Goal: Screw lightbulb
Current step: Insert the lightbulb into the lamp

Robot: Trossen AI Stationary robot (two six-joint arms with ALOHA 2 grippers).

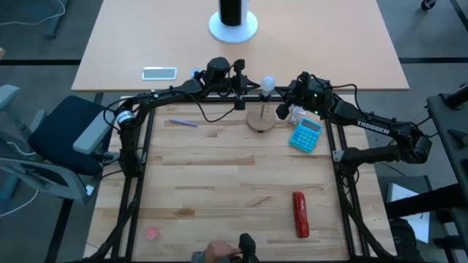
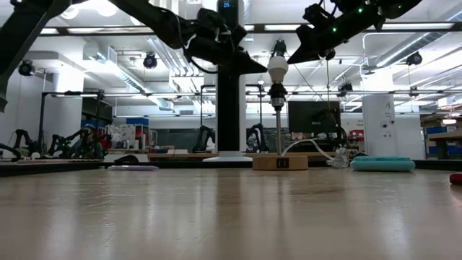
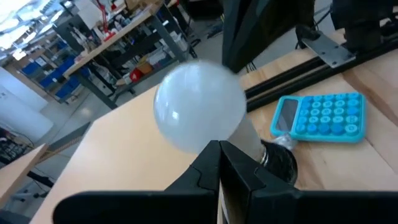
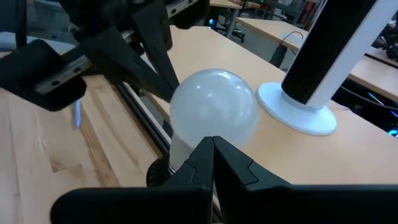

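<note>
Lightbulb [image 1: 268, 81] seated upright atop the thin post [image 2: 278, 130] of the round wooden base [image 1: 260, 120], near the table's far edge and beside the blue calculator [image 1: 306, 134]. Left gripper [image 1: 238, 102] hangs just left of the post, fingers pressed together on nothing. Right gripper [image 1: 282, 111] sits just right of it, likewise clenched and empty. Whether either fingertip touches the bulb is unclear, though a gap seems visible from above.
</note>
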